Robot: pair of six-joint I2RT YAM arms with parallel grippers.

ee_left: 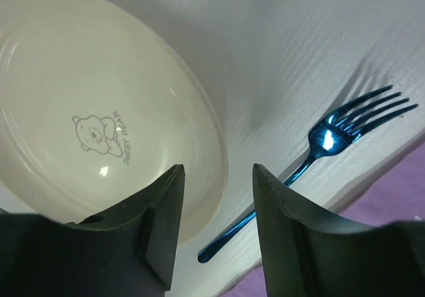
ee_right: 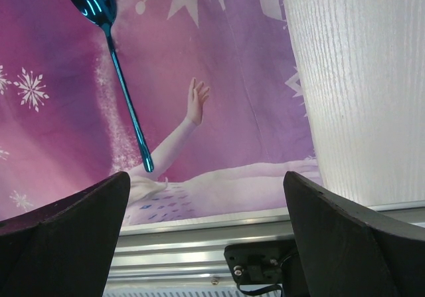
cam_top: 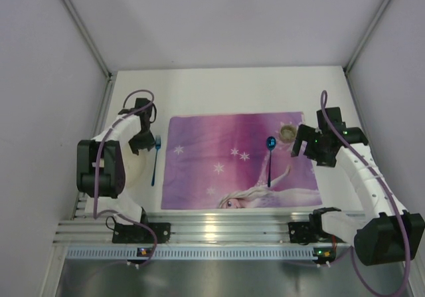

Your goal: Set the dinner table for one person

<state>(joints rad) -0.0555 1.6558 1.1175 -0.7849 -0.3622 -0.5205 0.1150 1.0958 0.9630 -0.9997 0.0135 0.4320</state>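
Two arms reached over the white table (cam_top: pixel 232 91), which ran from the metal rail (cam_top: pixel 219 229) at the near edge to the back wall. A purple mat (cam_top: pixel 212 144) lay flat in the middle of it. On the right part of the mat lay a blue spoon (cam_top: pixel 269 161), bowl toward the far side and handle pointing at the rail. Just beyond the spoon's bowl, near the mat's far right corner, stood a small round cup (cam_top: pixel 287 133). A blue fork (cam_top: pixel 155 159) lay on the bare table just beside the mat's left edge, its tines toward the far side. Left of the fork sat a cream plate (ee_left: pixel 99 98) with a bear printed in its well. In the top view the left arm hid most of it.

The left gripper (ee_left: pixel 217 174) hung above the plate's rim on the fork side, its fingers a narrow gap apart and holding nothing. The right gripper (ee_right: pixel 206 197) hovered over the mat's right edge, close to the cup in the top view. Its fingers were spread wide and empty, and the wrist view between them showed the mat, the spoon's handle and a strip of table.
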